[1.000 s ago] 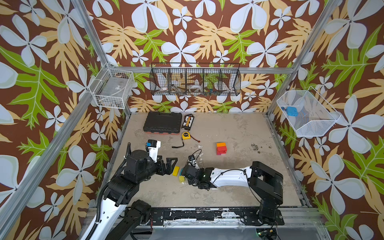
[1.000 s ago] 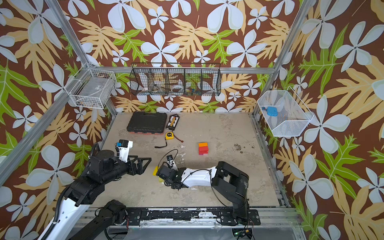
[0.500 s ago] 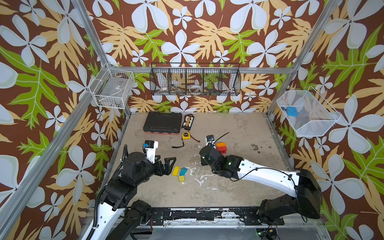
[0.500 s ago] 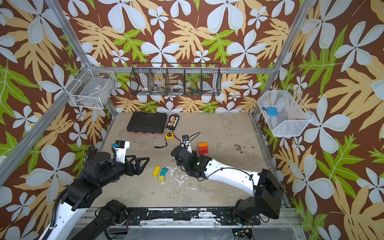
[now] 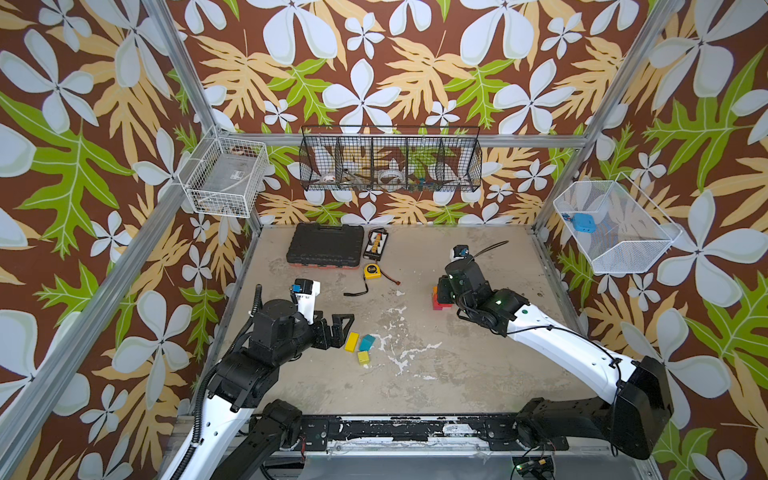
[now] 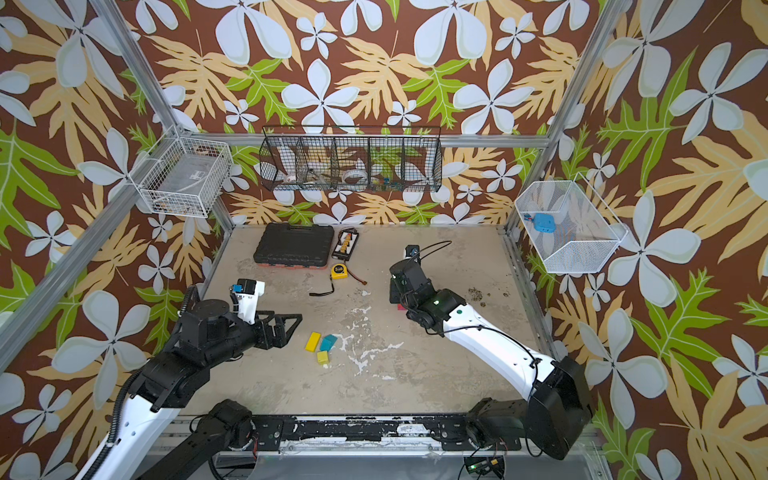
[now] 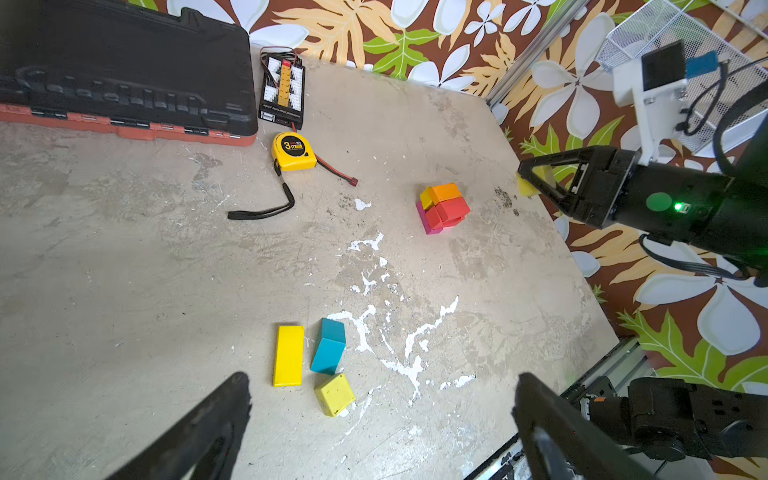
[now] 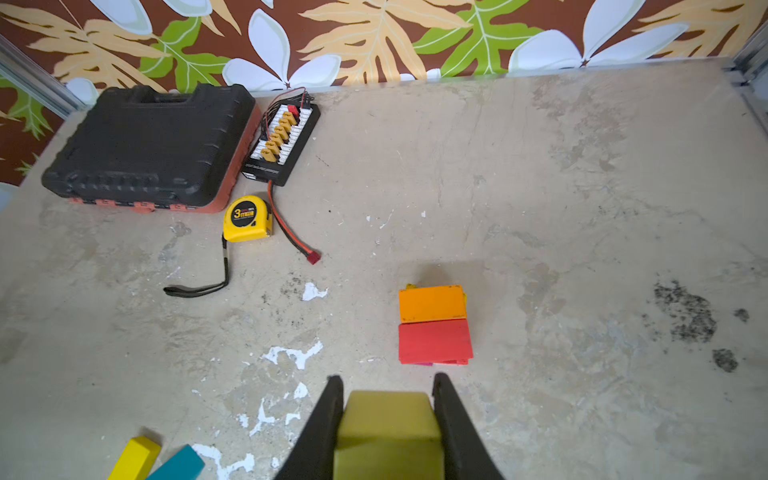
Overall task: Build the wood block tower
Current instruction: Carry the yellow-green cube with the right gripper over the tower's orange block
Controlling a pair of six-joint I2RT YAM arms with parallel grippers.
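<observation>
The tower (image 5: 439, 305) is a low stack on the right of the floor, with an orange block (image 8: 432, 303) and a red block (image 8: 434, 340) on top and magenta at its base (image 7: 428, 226). My right gripper (image 8: 387, 380) is shut on a lime block (image 8: 388, 432), held in the air just short of the tower and partly hiding it in both top views. A yellow brick (image 5: 351, 341), a teal block (image 5: 367, 343) and a yellow cube (image 5: 363, 357) lie loose at front left. My left gripper (image 7: 382, 380) stands open and empty beside them.
A black tool case (image 5: 325, 246), a connector board (image 5: 376, 244) and a yellow tape measure (image 5: 373, 271) with its strap lie at the back left of the floor. Wire baskets hang on the walls: white (image 5: 224, 183), black (image 5: 390, 166), and white (image 5: 615, 228).
My right gripper has swung from beside the loose blocks at front left across to the tower, carrying the lime block. The left arm has barely moved and stays open.
</observation>
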